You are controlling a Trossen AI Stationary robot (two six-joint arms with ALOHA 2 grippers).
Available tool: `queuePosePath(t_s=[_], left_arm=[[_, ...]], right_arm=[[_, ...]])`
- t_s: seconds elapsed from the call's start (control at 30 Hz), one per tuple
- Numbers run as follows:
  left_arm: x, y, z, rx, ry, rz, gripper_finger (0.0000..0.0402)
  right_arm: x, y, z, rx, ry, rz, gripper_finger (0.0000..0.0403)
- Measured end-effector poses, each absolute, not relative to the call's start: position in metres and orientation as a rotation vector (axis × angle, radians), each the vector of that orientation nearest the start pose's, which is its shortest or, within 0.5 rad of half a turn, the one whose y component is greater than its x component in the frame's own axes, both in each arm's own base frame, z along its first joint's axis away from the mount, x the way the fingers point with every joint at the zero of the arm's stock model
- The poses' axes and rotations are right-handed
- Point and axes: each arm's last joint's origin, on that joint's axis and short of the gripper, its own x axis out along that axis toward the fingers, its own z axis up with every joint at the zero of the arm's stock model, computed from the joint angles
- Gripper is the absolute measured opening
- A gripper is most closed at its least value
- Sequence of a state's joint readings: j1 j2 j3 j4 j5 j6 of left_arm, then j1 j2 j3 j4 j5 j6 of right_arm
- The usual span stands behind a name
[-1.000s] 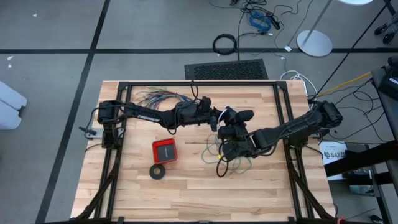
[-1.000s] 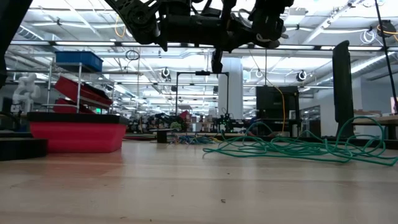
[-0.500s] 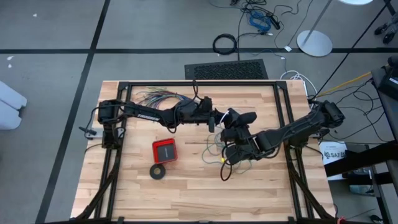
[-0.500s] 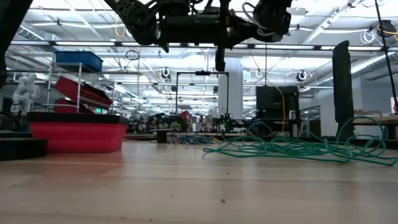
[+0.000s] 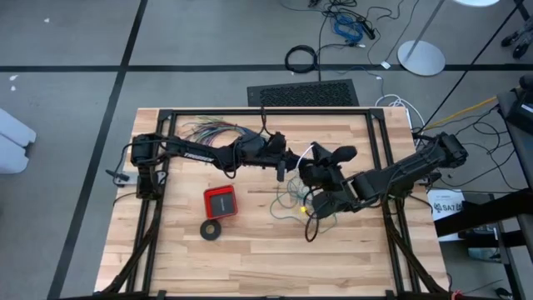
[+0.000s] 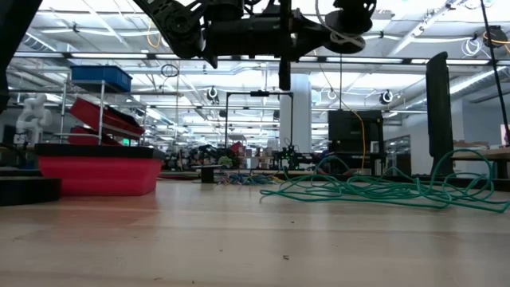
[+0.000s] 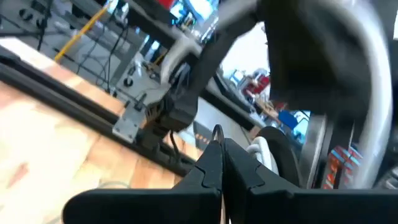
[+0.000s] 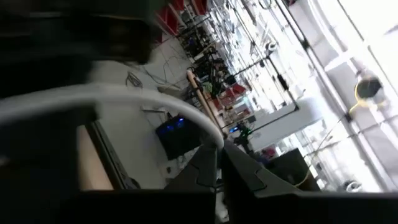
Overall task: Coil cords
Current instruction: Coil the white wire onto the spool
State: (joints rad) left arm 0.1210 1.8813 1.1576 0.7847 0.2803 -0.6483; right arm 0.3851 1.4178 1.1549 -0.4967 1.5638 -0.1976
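Note:
The thin white cord (image 5: 303,151) spans the short gap between my two grippers, high above the table's middle. My left gripper (image 5: 286,159) reaches in level from the left and is shut on the cord. My right gripper (image 5: 320,157) comes from the right, also shut on it. In the low view the cord loops (image 6: 333,25) beside the dark grippers at the top. The teal-green wire (image 5: 290,197) lies below them as a loose tangle on the wood (image 6: 382,190); no gripper touches it. My left gripper pinches the white cord between its two fingertips (image 7: 211,163); a short bit of cord (image 7: 218,130) pokes out past them. The fingers lie level, and the cord is clear of the table. My right gripper pinches the white cord (image 8: 186,117) at its fingertips (image 8: 205,163). The cord runs in a curve away from the fingers, held clear above the table.
A red box (image 5: 221,202) and a black tape-like ring (image 5: 211,229) sit at the near left. A fanned bundle of many-coloured wires (image 5: 212,130) lies at the far left. The black frame rail (image 5: 376,142) borders the table's right side.
My right gripper has risen and drawn back toward the table's right edge while rolling, taking its end of the white cord along. My left gripper has stayed in place and swung its fingers a little. The green wire has not moved.

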Motion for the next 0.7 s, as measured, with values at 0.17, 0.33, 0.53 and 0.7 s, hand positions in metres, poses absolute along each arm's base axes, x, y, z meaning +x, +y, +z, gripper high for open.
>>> queuePosePath(t_s=[0.17, 0.33, 0.53, 0.7], left_arm=[[0.417, 0.042, 0.244, -0.627, -0.007, -0.21, 0.0], [0.417, 0.042, 0.244, -0.619, -0.003, -0.225, 0.0], [0.417, 0.042, 0.243, -0.592, 0.003, -0.234, 0.0], [0.417, 0.042, 0.243, -0.565, 0.001, -0.235, 0.0]], right_arm=[[0.255, 0.073, 0.326, -0.738, 0.512, -1.065, 0.0], [0.25, 0.071, 0.329, -0.707, 0.5, -1.058, 0.0], [0.247, 0.067, 0.324, -0.714, 0.533, -1.036, 0.0], [0.235, 0.056, 0.311, -0.63, 0.611, -0.988, 0.0]])
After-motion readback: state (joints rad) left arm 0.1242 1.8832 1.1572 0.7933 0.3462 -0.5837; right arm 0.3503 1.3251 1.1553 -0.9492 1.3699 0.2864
